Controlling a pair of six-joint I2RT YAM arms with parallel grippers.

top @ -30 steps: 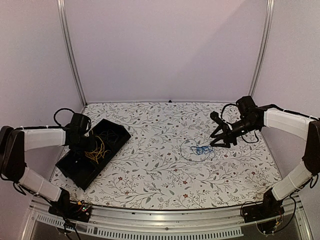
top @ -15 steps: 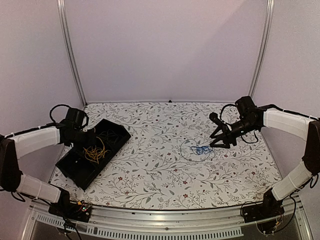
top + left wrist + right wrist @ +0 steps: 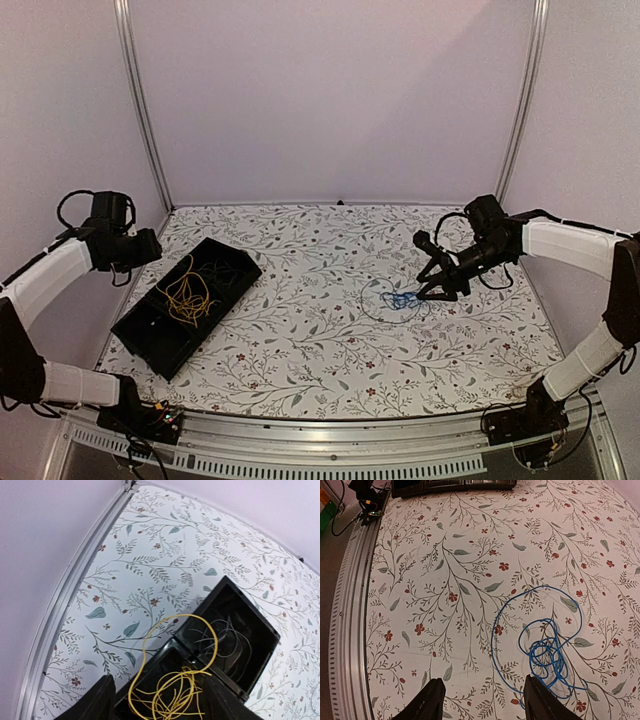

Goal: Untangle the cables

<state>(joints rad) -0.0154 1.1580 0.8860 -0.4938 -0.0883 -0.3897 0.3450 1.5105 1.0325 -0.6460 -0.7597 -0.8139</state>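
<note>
Risk: the right hand (image 3: 485,702), fingers spread and empty, hangs low over the blue cable (image 3: 547,652) lying knotted on the table (image 3: 320,350); closing on the dense knot rather than one outer loop would likely cinch it tighter. Black tray (image 3: 260,625), three compartments: yellow cable (image 3: 186,296) coiled in the middle, one loop arching over a divider; thin dark cable (image 3: 227,640) in the farthest. Left hand (image 3: 159,702) wide, empty, raised above the tray.

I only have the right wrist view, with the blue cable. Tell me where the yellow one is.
Observer: The yellow cable lies bundled in the black tray, over on the left.
Operator: Report the left end effector.
Observer: The left end effector is open and holds nothing.
Operator: Check that tray for more cables.
Observer: Thin dark cables lie in its far compartment.
</note>
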